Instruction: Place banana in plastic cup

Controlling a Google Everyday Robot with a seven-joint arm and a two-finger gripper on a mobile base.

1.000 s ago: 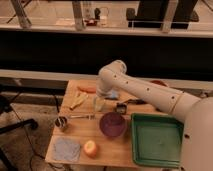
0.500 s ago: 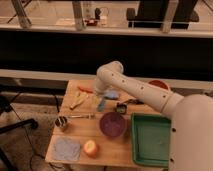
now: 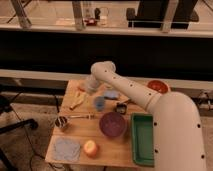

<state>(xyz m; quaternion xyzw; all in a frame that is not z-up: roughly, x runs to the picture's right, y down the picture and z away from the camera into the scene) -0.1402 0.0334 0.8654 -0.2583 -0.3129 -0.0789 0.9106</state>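
Gripper (image 3: 86, 89) has swung left — now above the banana (image 3: 76, 103), which lies diagonally, near-left to far-right — its grip: cannot tell.

The white arm (image 3: 134, 91) reaches from four o'clock to a bent elbow (image 3: 102, 70), its hand (image 3: 86, 89) pointing down toward seven o'clock.

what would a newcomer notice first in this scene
The big white arm stretches from the right over the wooden table, its tool at the far left side, near the banana. Next come the purple bowl near the front middle and the green tray to its right, with the light blue plastic cup just behind the bowl.
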